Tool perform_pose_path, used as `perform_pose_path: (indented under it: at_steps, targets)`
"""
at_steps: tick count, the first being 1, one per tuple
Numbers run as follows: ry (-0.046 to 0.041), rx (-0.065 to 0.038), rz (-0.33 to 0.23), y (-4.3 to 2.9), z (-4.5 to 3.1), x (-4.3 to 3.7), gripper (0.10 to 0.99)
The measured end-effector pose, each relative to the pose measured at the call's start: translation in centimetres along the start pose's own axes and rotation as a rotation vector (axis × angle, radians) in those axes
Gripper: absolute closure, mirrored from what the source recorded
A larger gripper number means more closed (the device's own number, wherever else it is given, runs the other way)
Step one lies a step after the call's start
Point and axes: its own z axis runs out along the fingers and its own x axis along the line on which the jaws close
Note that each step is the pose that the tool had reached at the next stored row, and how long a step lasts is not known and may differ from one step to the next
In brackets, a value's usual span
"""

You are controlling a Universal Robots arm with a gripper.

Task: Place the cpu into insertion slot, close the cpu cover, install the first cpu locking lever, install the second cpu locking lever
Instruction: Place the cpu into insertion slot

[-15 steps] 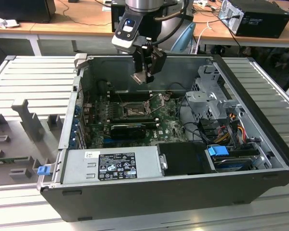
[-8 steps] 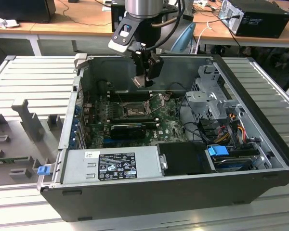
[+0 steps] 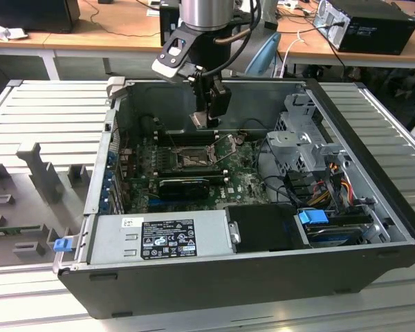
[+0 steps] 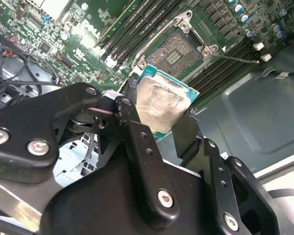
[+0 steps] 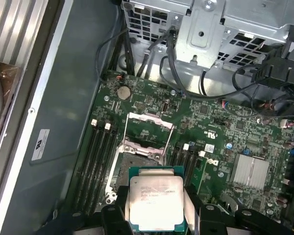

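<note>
Above the bare insertion slot (image 4: 174, 51), your gripper (image 3: 209, 119) is pinching the cpu (image 5: 156, 200), seemingly clear of it, the cpu cover (image 5: 148, 116) standing open, no step done.

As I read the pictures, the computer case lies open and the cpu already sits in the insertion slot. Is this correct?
Not quite. The computer case does lie open, but the cpu does not sit in the insertion slot. The gripper holds it between its jaws, above the motherboard. The second wrist view shows the slot empty, with the chip clear of it.
</note>
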Motion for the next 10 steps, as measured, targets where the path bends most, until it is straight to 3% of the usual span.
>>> perform_pose_path:
  at_steps: [10]
  targets:
    - [-0.0001,0.000,0.000,-0.04,0.42,0.00,0.557]
